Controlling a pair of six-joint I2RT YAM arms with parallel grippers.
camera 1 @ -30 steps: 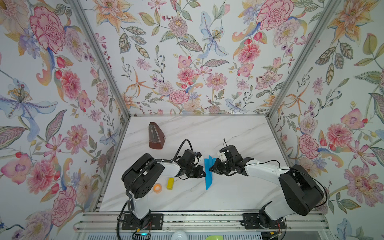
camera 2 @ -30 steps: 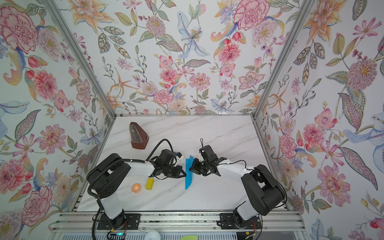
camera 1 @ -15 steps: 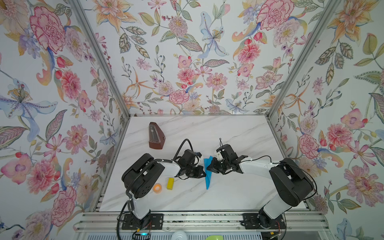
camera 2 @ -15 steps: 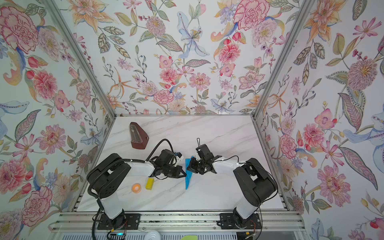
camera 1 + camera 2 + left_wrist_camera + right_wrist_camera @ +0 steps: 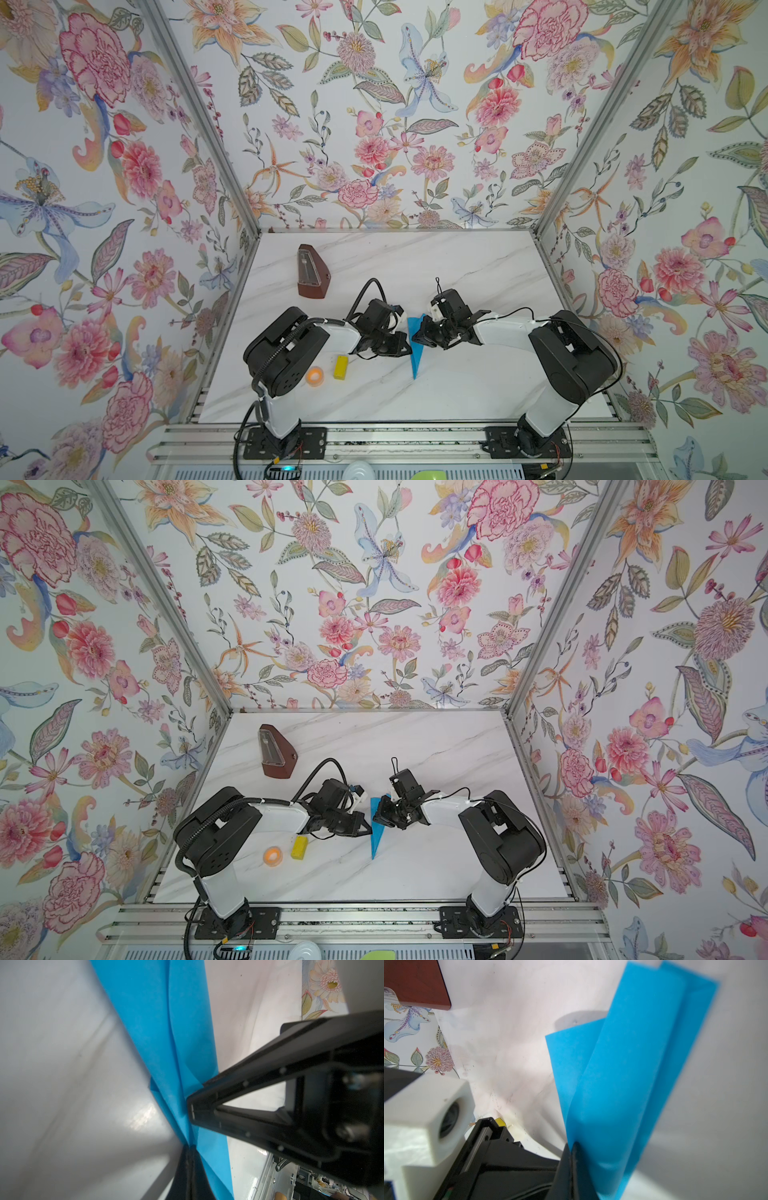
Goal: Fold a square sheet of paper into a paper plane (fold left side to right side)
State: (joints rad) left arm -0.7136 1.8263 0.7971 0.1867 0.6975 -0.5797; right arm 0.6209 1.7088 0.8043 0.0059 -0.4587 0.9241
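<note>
At the far left of the marble worktop (image 5: 457,266) stands a brown metronome (image 5: 312,272). Nearer the front lie an orange tape roll (image 5: 314,376) and a yellow block (image 5: 340,367), just beside each other. The left arm (image 5: 336,332) has its elbow folded back by those two and its forearm low, reaching rightward to the middle. The left jaws are pressed together, pinching the left edge of the paper plane (image 5: 414,353).

The paper plane is a narrow blue dart between the two sets of jaws in both top views (image 5: 377,833). Its long axis runs far-to-near, with the sharp tip toward the front edge and the wide end toward the back wall. In the left wrist view its creased layers (image 5: 149,1022) run away from the pinch. Whether its tip rests on the worktop I cannot tell.

The right jaws, also pressed together, pinch a raised flap of the paper (image 5: 633,1064) from the opposite side, close to the left jaws. The right arm (image 5: 498,332) mirrors the left, forearm low and reaching leftward.
</note>
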